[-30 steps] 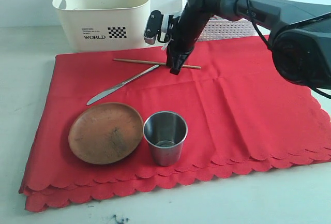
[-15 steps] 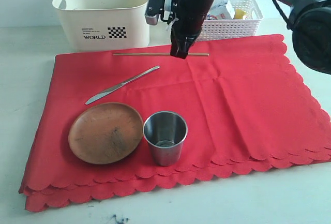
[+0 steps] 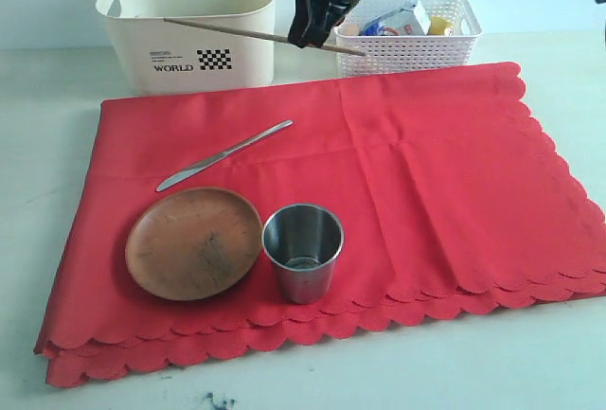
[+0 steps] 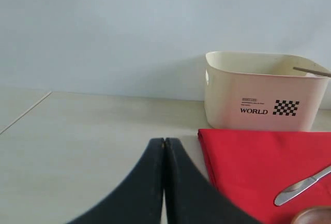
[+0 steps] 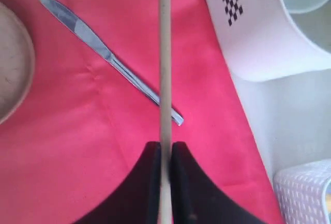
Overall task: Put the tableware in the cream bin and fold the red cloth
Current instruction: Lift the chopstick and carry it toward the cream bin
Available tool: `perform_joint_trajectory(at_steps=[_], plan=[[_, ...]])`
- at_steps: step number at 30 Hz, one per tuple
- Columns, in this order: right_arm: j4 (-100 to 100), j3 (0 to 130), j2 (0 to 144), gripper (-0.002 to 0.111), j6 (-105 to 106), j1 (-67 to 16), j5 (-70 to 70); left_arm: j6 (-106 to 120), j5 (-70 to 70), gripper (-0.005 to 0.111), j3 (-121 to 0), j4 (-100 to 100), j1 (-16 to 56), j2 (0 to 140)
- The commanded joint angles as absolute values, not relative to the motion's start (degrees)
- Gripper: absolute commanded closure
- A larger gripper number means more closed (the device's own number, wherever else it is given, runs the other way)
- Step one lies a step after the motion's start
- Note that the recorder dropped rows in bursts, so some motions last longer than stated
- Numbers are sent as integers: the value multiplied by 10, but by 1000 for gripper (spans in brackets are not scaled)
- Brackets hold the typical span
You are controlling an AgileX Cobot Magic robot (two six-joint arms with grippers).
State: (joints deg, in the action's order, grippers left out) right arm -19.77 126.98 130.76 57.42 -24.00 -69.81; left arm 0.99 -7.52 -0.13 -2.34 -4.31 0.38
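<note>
My right gripper [image 3: 308, 39] is shut on a thin pale chopstick [image 3: 227, 29], held in the air in front of the cream bin [image 3: 189, 45]; its tip lies across the bin's front wall. In the right wrist view the chopstick [image 5: 164, 69] runs out between the shut jaws [image 5: 165, 149], above the silver knife [image 5: 111, 58]. On the red cloth [image 3: 426, 183] lie the knife [image 3: 222, 155], the brown wooden plate [image 3: 194, 242] and the steel cup [image 3: 302, 251]. My left gripper [image 4: 164, 142] is shut on nothing, high over the bare table left of the cloth [image 4: 264, 167].
A white lattice basket [image 3: 417, 36] with food items and a carton stands behind the cloth, right of the cream bin. The cloth lies doubled along its near scalloped edge. Pale table [image 4: 77, 146] surrounds the cloth.
My right gripper has lifted the chopstick off the cloth and carried it up and back toward the cream bin. The knife, plate and cup have not moved.
</note>
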Motion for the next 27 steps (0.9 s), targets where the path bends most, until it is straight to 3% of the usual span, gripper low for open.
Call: perform_joint_trajectory(at_steps=[1, 6, 12, 27], plan=[[-206, 1249, 1272, 108, 585, -270, -700, 12, -73, 104, 0, -23, -39, 0], [-206, 1249, 1260, 108, 585, -343, -700, 12, -73, 104, 0, -23, -39, 0], [-189, 1249, 1272, 108, 558, -403, -494, 12, -73, 104, 0, -23, -39, 0], [-180, 1249, 1367, 108, 467, -399, -58, 12, -73, 104, 0, -23, -39, 0]])
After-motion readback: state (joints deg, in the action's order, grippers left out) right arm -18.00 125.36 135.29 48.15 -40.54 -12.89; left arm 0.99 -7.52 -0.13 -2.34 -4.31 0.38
